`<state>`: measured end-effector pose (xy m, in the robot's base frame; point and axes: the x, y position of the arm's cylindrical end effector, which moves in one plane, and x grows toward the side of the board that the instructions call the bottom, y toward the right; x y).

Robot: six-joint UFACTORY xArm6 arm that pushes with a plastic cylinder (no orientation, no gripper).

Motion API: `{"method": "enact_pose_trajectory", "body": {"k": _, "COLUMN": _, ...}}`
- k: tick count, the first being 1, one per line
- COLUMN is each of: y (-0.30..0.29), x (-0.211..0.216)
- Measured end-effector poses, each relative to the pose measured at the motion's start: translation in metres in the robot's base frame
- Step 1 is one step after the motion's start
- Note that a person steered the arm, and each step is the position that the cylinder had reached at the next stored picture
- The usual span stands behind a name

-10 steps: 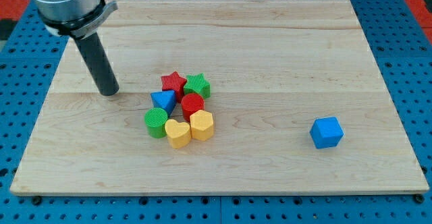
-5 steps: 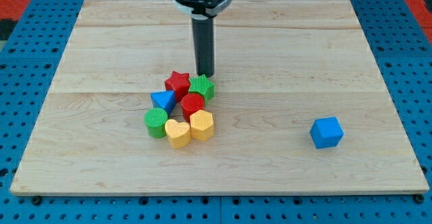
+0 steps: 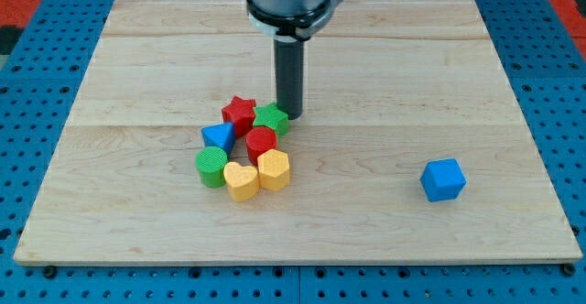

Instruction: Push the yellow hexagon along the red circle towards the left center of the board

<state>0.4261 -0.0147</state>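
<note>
The yellow hexagon (image 3: 274,169) sits in a tight cluster near the board's middle, just below the red circle (image 3: 261,143). A yellow heart (image 3: 241,181) touches the hexagon's left side. A green circle (image 3: 211,166), a blue triangle (image 3: 219,137), a red star (image 3: 239,114) and a green star (image 3: 270,119) complete the cluster. My tip (image 3: 294,114) stands at the green star's upper right edge, above and right of the red circle and the hexagon.
A blue cube (image 3: 443,179) lies alone at the view's right. The wooden board (image 3: 137,66) rests on a blue perforated table. The arm's grey body hangs over the board's top edge.
My tip swept from the board's left to above the cluster, then shifted right and down to the green star's upper right. The red star and green star stayed nearly in place.
</note>
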Motion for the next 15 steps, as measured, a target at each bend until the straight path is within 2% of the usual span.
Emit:
{"method": "enact_pose_trajectory", "body": {"k": 3, "y": -0.021, "x": 0.004}}
{"method": "enact_pose_trajectory", "body": {"k": 5, "y": 0.017, "x": 0.007}}
{"method": "enact_pose_trajectory", "body": {"k": 6, "y": 0.062, "x": 0.02}}
{"method": "enact_pose_trajectory", "body": {"k": 7, "y": 0.08, "x": 0.072}}
{"method": "enact_pose_trajectory", "body": {"k": 8, "y": 0.06, "x": 0.114}}
{"method": "enact_pose_trajectory", "body": {"k": 13, "y": -0.053, "x": 0.114}}
{"method": "enact_pose_trajectory", "body": {"k": 15, "y": -0.069, "x": 0.085}}
